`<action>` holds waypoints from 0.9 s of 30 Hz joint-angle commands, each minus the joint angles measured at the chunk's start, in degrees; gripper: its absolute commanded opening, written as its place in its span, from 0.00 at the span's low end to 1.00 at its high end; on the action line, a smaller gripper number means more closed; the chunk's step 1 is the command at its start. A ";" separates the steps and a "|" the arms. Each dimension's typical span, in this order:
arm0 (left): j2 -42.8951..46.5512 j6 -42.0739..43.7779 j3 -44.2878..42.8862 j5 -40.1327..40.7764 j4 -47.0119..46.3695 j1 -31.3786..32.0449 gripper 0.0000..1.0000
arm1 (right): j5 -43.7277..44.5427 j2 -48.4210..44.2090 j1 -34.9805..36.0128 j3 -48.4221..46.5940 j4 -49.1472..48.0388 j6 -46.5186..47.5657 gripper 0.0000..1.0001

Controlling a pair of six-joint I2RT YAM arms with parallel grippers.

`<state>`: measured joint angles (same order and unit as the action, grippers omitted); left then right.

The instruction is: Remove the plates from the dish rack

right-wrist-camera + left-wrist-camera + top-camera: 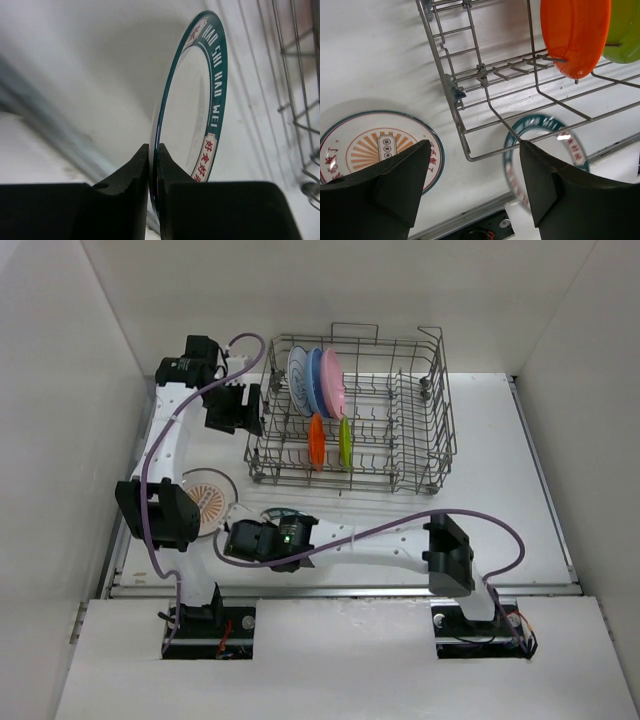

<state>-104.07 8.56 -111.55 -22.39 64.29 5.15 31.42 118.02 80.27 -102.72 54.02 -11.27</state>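
Evidently one plate is mid-transfer: the right hand [154, 167] is closed tight on the edge of the green-rimmed plate [200, 100], gripping it by the rim so that it stands on edge rather than flat, just above the worktop [500, 490] and just near of the dish rack [400, 410], off its near-left corner. To its left a sunburst plate [370, 145] lies flat on the worktop, clear of the rack. The left hand [474, 147] is spread wide and holds nothing, hovering by the rack's left end. Five plates stand in the tines: a white patterned plate [297, 373], a light blue plate [313, 380] and a pink plate [332, 383] close together at the far left, with an orange plate [316, 440] and a yellow-green plate [345, 442] in the nearer row. I judge the task under halfway done. The next move looks like a put-down: tip the held plate over flat, lower it beside or onto the sunburst plate, and only then part the fingers. Letting go while it stands on edge could set it rolling or toppling. The arms sit close together here, so the right should clear out before the left reaches in.
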 commanded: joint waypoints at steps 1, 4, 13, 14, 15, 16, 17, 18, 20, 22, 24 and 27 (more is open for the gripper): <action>3.26 0.94 -4.81 -0.20 2.68 0.04 0.69 | -5.13 -2.26 1.91 -12.92 2.75 0.80 0.00; 4.57 0.94 -10.52 0.42 5.31 -0.74 0.69 | -9.17 -4.02 1.91 -17.60 2.76 5.00 0.00; 21.96 -2.66 -7.40 1.99 0.85 -20.95 0.82 | -1.91 -4.02 5.25 -13.58 -20.94 31.72 0.00; 23.98 -2.67 -5.80 3.48 -0.04 -22.36 0.84 | -1.11 -2.63 5.25 -13.56 -23.41 34.36 0.00; 27.83 -2.67 -4.05 7.67 -0.91 -23.94 0.85 | -0.14 -1.92 4.73 -13.56 -25.61 37.95 0.00; 29.70 -2.67 -0.64 9.98 -2.49 -23.96 0.88 | 0.83 -1.22 3.76 -13.56 -29.55 38.94 0.00; 31.37 -2.67 1.14 12.26 -3.11 -23.96 0.90 | 0.84 0.10 3.23 -13.56 -31.67 39.74 0.00; 34.08 -2.67 2.55 14.37 -3.64 -23.96 0.90 | 1.45 0.63 2.70 -13.56 -34.31 41.83 0.00; 35.77 -3.36 5.45 19.56 -3.65 -23.96 0.93 | 1.45 1.51 1.30 -10.24 -44.76 44.91 0.00; 36.31 -4.07 5.46 22.91 -3.13 -23.96 0.96 | 1.45 3.97 0.68 -8.82 -50.85 48.78 0.00; 36.31 -4.60 5.46 23.53 -2.42 -23.96 0.97 | 0.84 6.77 0.15 -7.94 -57.95 50.55 0.00; 36.31 -5.13 4.94 22.93 -1.80 -23.96 0.97 | -2.84 9.76 -1.07 -7.41 -62.54 50.55 0.00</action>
<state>-66.24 4.84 -107.59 -2.28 62.96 -18.85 29.52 126.30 79.61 -110.34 5.67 34.74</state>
